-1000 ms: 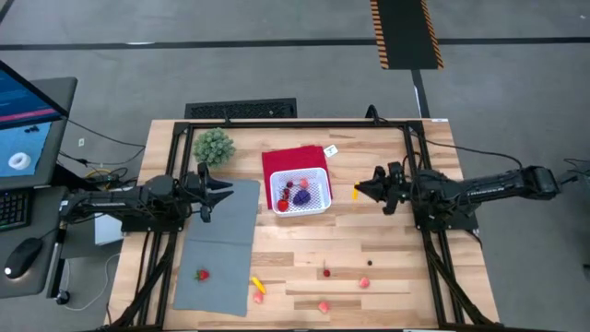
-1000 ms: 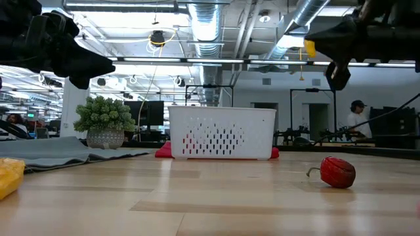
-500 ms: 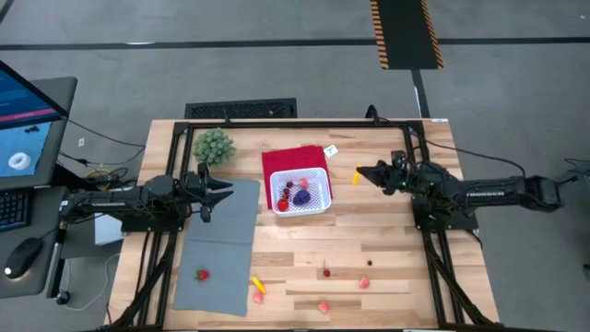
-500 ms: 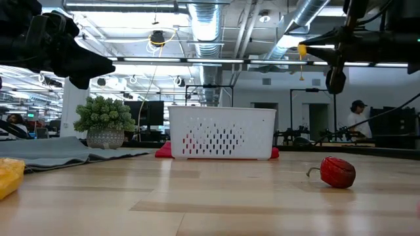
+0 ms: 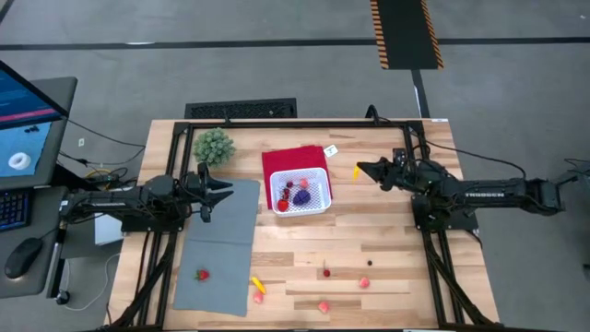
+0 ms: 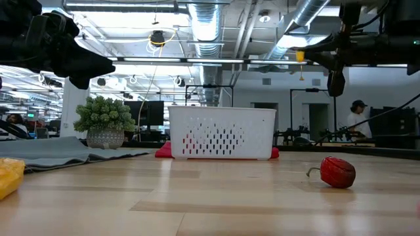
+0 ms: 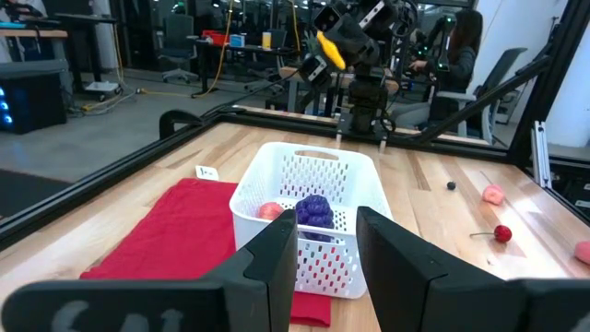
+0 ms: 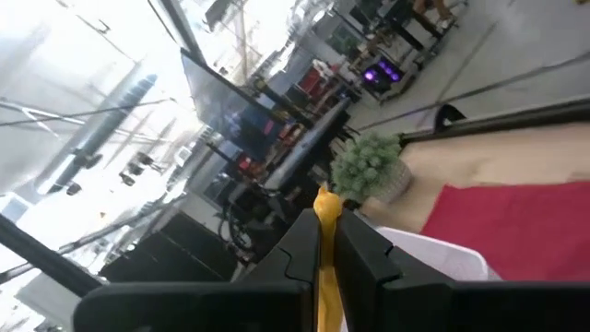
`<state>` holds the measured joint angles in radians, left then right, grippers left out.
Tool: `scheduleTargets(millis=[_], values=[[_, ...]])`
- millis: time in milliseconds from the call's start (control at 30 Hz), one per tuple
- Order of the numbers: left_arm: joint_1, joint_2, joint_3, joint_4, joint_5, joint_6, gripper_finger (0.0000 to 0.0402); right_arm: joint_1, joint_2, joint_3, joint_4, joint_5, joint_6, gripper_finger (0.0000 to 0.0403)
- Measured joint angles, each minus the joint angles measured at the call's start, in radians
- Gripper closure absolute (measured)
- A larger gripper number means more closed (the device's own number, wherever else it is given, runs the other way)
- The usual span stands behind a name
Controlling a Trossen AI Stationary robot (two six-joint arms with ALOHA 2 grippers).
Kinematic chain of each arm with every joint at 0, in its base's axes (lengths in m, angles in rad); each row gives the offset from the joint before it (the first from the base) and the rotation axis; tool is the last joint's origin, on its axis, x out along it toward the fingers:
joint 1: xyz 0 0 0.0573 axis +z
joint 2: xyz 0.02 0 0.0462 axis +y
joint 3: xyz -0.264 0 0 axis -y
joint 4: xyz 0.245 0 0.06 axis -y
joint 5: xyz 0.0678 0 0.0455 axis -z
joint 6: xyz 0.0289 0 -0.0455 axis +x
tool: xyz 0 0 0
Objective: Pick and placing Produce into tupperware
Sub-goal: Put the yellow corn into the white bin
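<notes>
The white latticed tupperware stands on a red cloth mid-table, and red, pink and purple produce lies inside it. My right gripper hovers to the right of the tupperware, shut on a thin yellow piece of produce. My left gripper waits open and level over a grey mat, pointing at the tupperware. More produce lies loose near the front: a red piece on the mat, a yellow one, and small red and pink ones. My right gripper pinches the long yellow piece between its two fingers. The piece lies across the fingers, and its end sticks out past their tips. The fingers come in about level from the table's right side. The piece is high above the table.
A green bushy plant stands at the far left of the table. A small white tag lies beside the red cloth. Black frame rails run along the table's edges. A red piece lies close to the low camera.
My right gripper has swung toward the table's far edge with the yellow piece, staying high and shut on it, and has rolled about its own axis. The yellow piece now hangs farther back, level with the tupperware's far half.
</notes>
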<state>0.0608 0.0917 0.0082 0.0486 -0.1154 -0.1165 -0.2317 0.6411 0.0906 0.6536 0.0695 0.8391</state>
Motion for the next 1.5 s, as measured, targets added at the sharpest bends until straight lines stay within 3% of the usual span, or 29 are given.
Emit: scheduleTargets(millis=[700, 967, 1300, 1500], values=[[0.000, 0.000, -0.001, 0.000, 0.000, 0.000, 0.0297, 0.014, 0.000, 0.000, -0.067, 0.063, -0.006, 0.0356], [0.000, 0.000, -0.001, 0.000, 0.000, 0.000, 0.0297, 0.081, 0.000, 0.000, -0.048, 0.063, -0.206, 0.0356], [0.000, 0.000, -0.001, 0.000, 0.000, 0.000, 0.0297, 0.180, 0.002, 0.000, -0.039, 0.063, -0.330, 0.0356], [0.000, 0.000, -0.001, 0.000, 0.000, 0.000, 0.0297, 0.282, 0.002, 0.000, -0.039, 0.060, -0.563, 0.0356]])
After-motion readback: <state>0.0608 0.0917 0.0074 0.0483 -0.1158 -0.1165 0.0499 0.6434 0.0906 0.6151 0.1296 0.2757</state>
